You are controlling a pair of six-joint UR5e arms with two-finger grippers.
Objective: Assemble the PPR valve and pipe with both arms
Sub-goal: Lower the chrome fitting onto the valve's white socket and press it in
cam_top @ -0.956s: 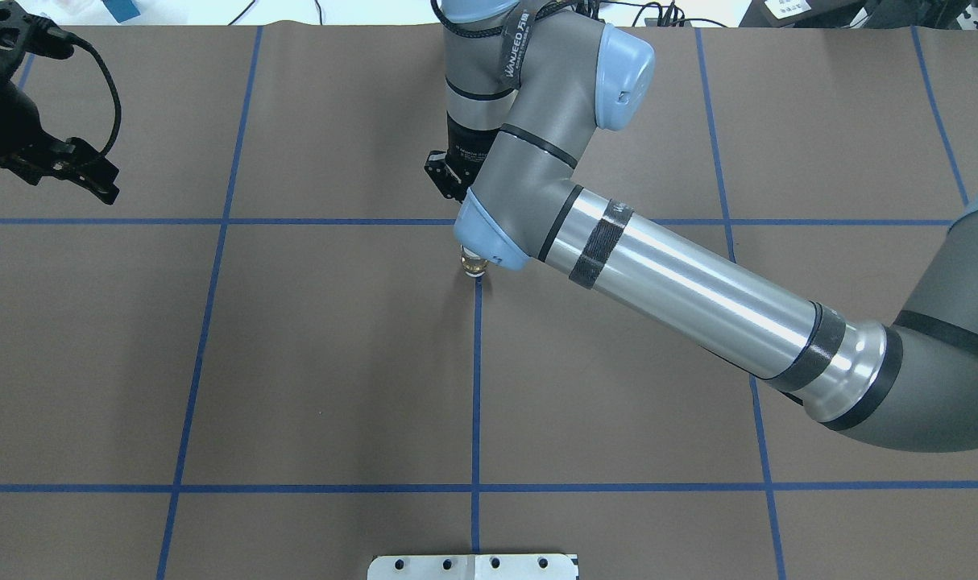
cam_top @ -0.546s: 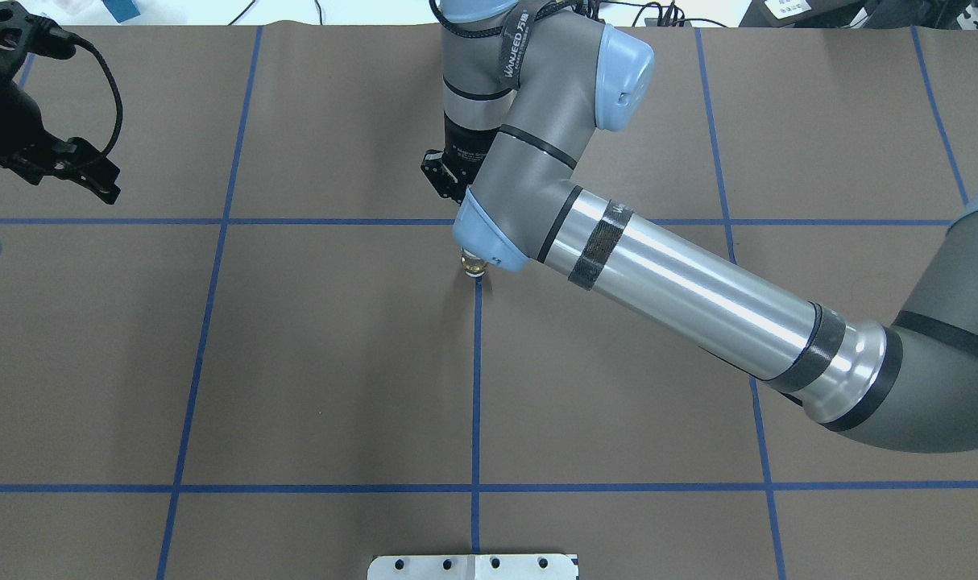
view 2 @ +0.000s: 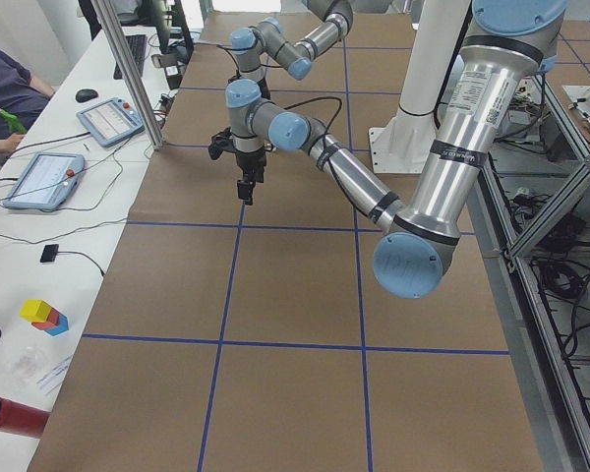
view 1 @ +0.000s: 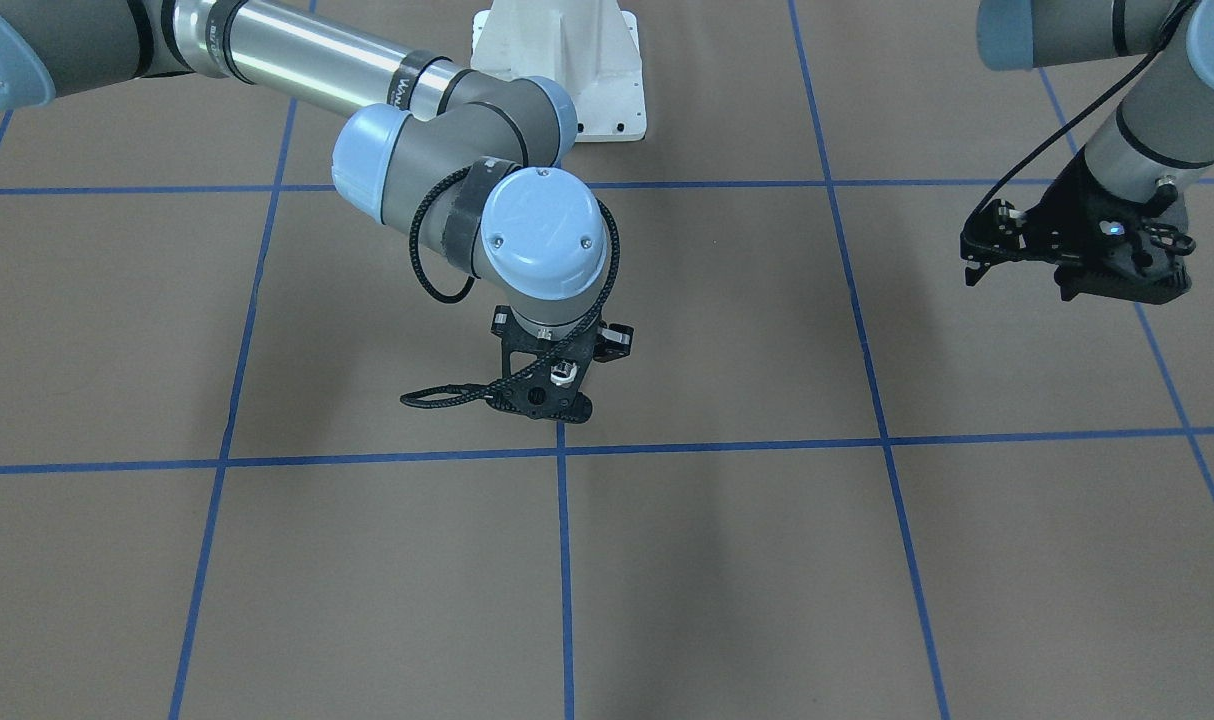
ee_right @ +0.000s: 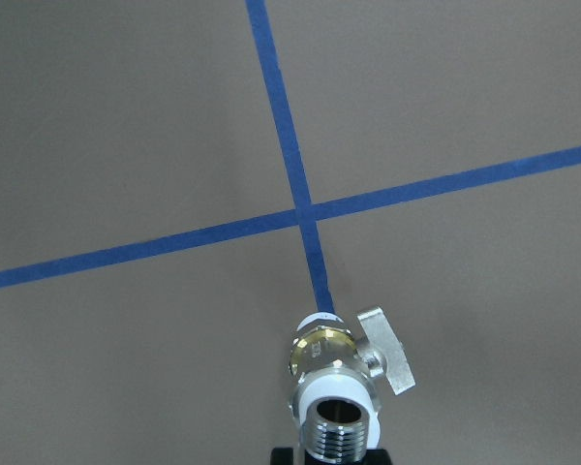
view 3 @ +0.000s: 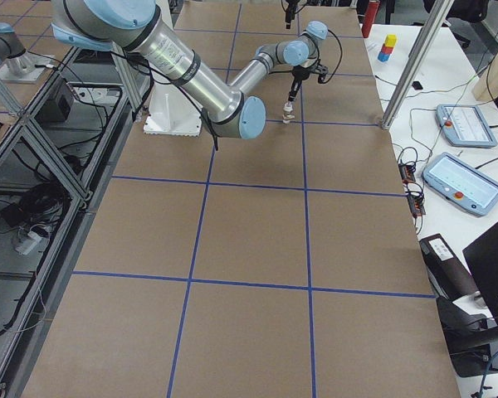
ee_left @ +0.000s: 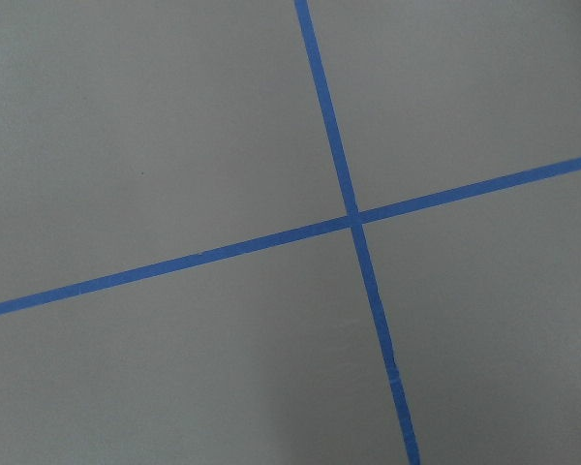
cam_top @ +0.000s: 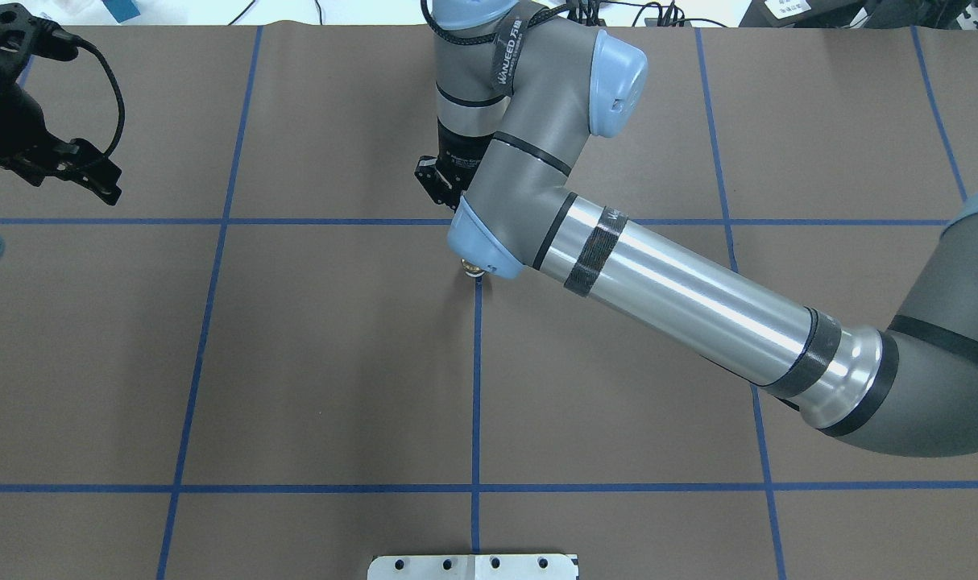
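Right gripper is down at the middle of the table, just toward 12 o'clock of dead centre in the overhead view, and here's the prize. The valve sits at 6 o'clock in the right wrist view, upright on its far white collar, right on the tape line below the cross. The pipe is seated in the near collar, mouth up toward the camera. Black finger stubs hug the pipe at the bottom edge, so the fingers look pinched on it, though the frame crops the contact. The handle juts toward 3 o'clock, clear of the grip, and that's likely why the hold is high on the pipe end. The two parts look joined, so this reads as standing the assembly on the marked spot. The risk is a tall, narrow piece on a small foot that could tip on release. The left gripper hangs well apart at 10 o'clock in the overhead view, nothing visible in it, and its fingers are spread wide. It is probably parked there to leave the centre free.
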